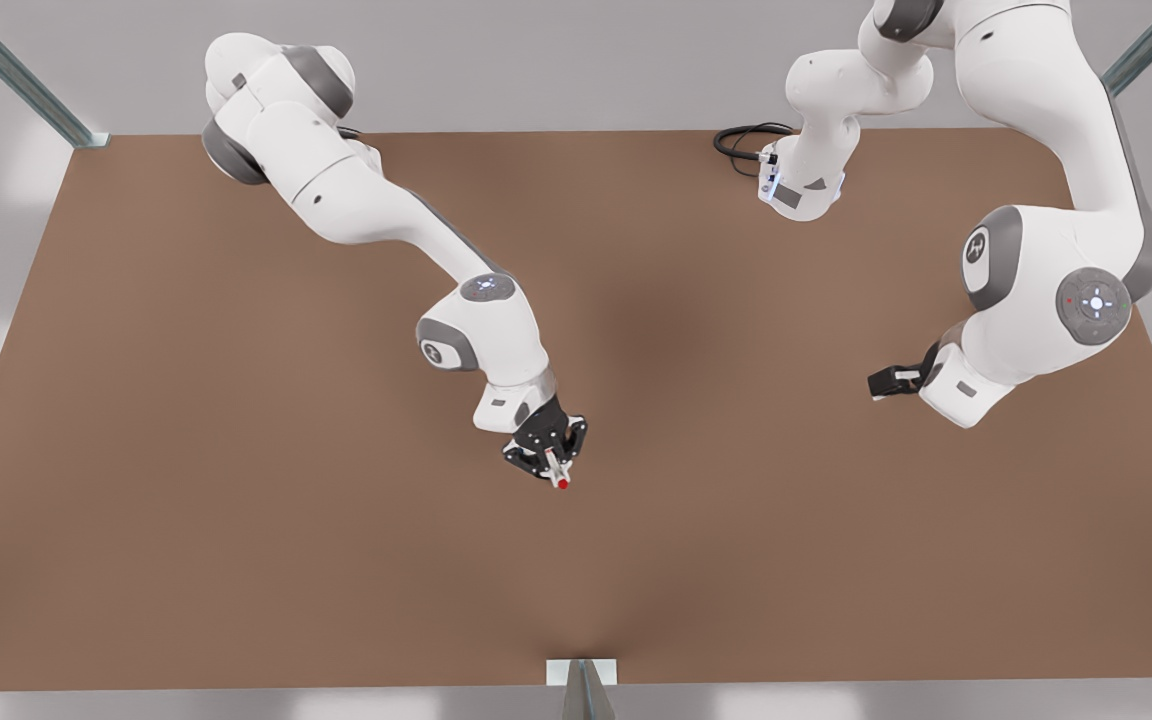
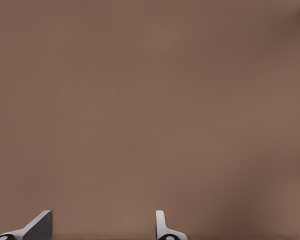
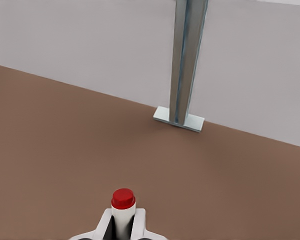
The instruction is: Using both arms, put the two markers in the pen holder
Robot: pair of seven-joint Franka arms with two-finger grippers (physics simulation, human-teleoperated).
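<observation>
A white marker with a red cap (image 3: 123, 199) sticks out from between the fingers of my right gripper (image 3: 123, 222), which is shut on it. In the front view this gripper (image 1: 548, 452) hangs low over the middle of the brown table (image 1: 236, 520), and the marker's red end (image 1: 562, 482) points toward the near edge. My left gripper (image 1: 884, 383) waits at the front view's right. Its fingers (image 2: 40, 224) stand apart over bare table with nothing between them. The pen holder is out of view.
A metal post (image 1: 582, 684) on a base plate stands at the middle of the table's near edge, straight ahead of the held marker (image 3: 186, 65). More posts stand at the far corners (image 1: 26, 85). A black cable (image 1: 744, 140) loops at the back.
</observation>
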